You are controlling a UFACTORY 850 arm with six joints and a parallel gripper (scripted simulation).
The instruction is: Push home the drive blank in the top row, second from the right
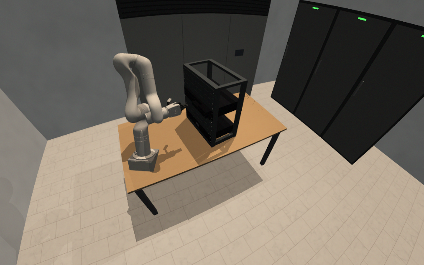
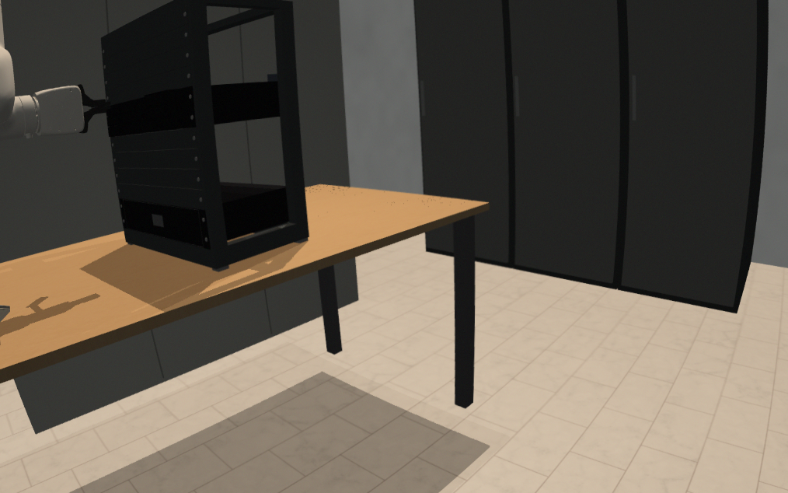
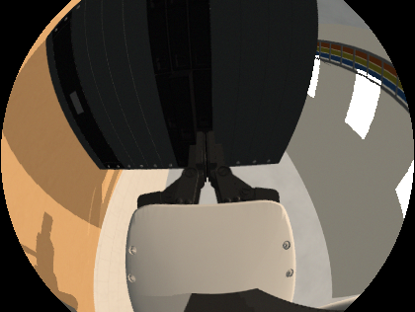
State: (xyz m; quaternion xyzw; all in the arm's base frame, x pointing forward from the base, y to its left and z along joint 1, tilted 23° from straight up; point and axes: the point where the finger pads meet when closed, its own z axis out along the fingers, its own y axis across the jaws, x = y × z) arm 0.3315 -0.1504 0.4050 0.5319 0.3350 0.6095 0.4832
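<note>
The black rack (image 1: 215,100) stands on the wooden table (image 1: 200,137); it also shows in the exterior view (image 2: 203,127). The storage chassis (image 2: 151,110) sits in its upper middle; the single blanks are too dark to tell apart. My gripper (image 1: 184,106) is shut and empty, held level, with its fingertips a short way off the chassis front. In the exterior view the gripper (image 2: 95,106) stands just left of the chassis face. In the wrist view the closed fingers (image 3: 207,140) point at the dark front (image 3: 178,67); I cannot tell which blank lies ahead.
A lower unit (image 2: 165,221) sits in the rack's bottom bay. Tall black cabinets (image 1: 347,75) stand at the right of the room. My arm's base (image 1: 143,159) is bolted near the table's left front corner.
</note>
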